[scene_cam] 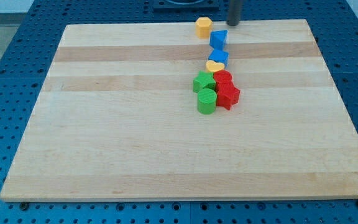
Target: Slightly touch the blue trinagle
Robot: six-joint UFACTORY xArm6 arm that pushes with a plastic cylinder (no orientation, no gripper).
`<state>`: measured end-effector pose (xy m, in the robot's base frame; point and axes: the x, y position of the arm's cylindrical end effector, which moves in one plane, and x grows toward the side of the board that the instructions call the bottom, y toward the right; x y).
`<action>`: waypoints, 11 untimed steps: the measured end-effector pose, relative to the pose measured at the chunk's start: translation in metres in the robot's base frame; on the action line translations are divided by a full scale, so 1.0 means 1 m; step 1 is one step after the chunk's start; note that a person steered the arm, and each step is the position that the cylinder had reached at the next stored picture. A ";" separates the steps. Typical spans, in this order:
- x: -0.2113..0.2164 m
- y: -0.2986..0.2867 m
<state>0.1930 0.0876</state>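
The blue triangle [218,40] lies near the board's top edge, right of centre. My tip [234,23] stands just above and to the right of it, a small gap apart, at the board's top edge. An orange block [203,27] lies to the left of my tip and up-left of the blue triangle. A second blue block [218,57] lies just below the triangle.
Below the blue blocks is a tight cluster: a yellow block [214,65], a green star-like block [203,81], a green cylinder [206,101], and two red blocks [223,78] [228,95]. The wooden board [104,137] rests on a blue perforated table.
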 end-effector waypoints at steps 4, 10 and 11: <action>0.036 -0.124; 0.068 -0.093; 0.043 -0.057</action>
